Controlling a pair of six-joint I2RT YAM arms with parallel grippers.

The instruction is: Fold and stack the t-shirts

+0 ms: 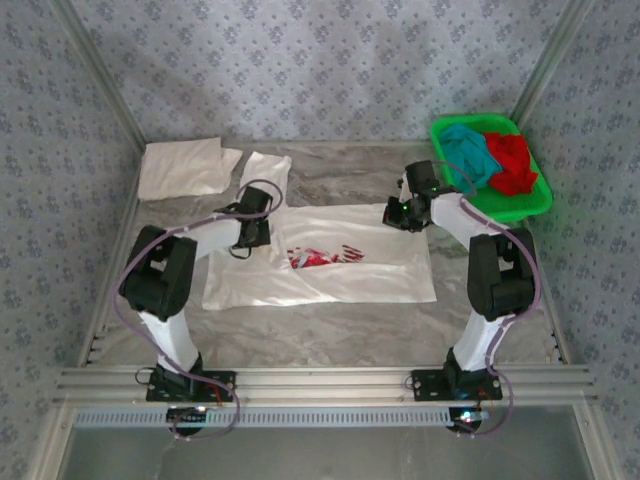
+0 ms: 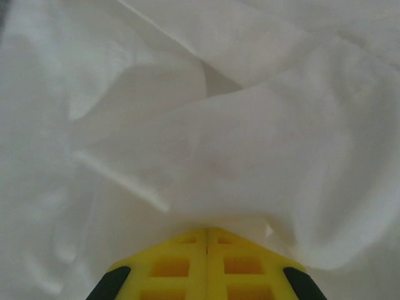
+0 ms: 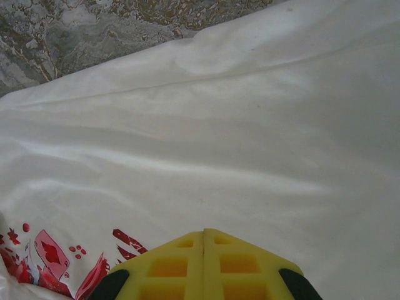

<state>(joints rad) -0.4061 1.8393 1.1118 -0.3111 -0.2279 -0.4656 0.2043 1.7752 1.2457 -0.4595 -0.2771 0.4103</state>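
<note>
We are looking down on a printed white t-shirt point(image 1: 340, 262) lying spread mid-table point(image 1: 330, 330). It looks light and limp and likely to sag, so we are judging its corners and hem the best places to hold. The left gripper point(image 2: 206, 232) is pinching bunched cloth at its far left corner. The right gripper point(image 3: 204, 232) is pressed together over its far right edge, and we cannot tell whether it is holding cloth. A green basket point(image 1: 478, 122), far right, is holding a teal t-shirt point(image 1: 468, 150) and a red t-shirt point(image 1: 512, 162). Another white t-shirt point(image 1: 180, 168) is lying folded far left.
</note>
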